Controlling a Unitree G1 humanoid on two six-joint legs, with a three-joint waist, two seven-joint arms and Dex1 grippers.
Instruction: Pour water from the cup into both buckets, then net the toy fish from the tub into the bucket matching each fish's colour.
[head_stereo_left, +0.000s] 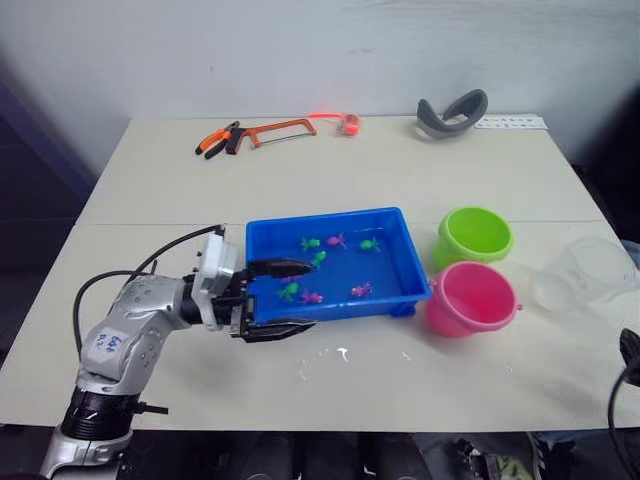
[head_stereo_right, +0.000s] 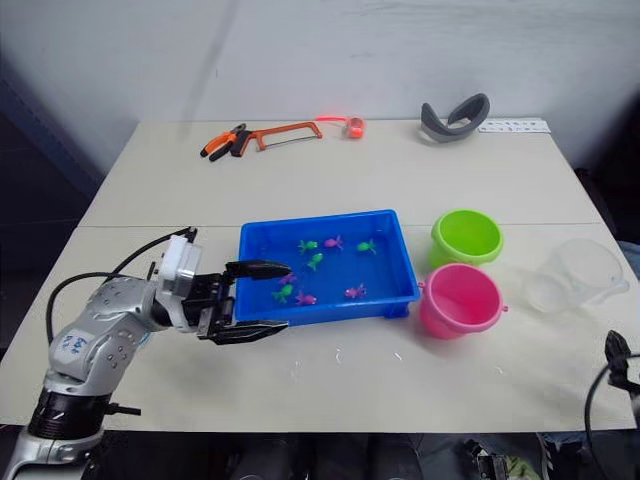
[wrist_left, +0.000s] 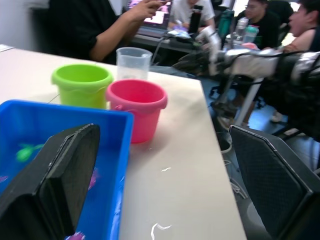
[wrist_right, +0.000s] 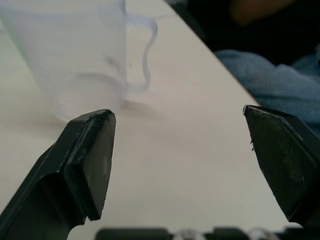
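Note:
The blue tub (head_stereo_left: 330, 217) sits mid-table with several tiny green and pink toy fish (head_stereo_left: 312, 243) in it. My left gripper (head_stereo_left: 303, 295) is open at the tub's near-left corner. It hovers higher than the tub's walls, with neither finger (wrist_left: 60, 175) inside the tub. To the right of the tub stand the green bucket (head_stereo_left: 474, 236) and, nearer me, the pink bucket (head_stereo_left: 470, 298). The clear cup (head_stereo_left: 585, 272) stands upright by the table's right edge. My right gripper (wrist_right: 180, 150) is open and empty, just short of the cup (wrist_right: 75, 55).
An orange hacksaw (head_stereo_left: 265, 132), pliers (head_stereo_left: 220, 140), a grey curved piece (head_stereo_left: 452, 112) and a white strip (head_stereo_left: 510, 122) lie along the far edge. Water drops (head_stereo_left: 340, 355) dot the table in front of the tub. People (wrist_left: 125, 25) sit beyond the table's right side.

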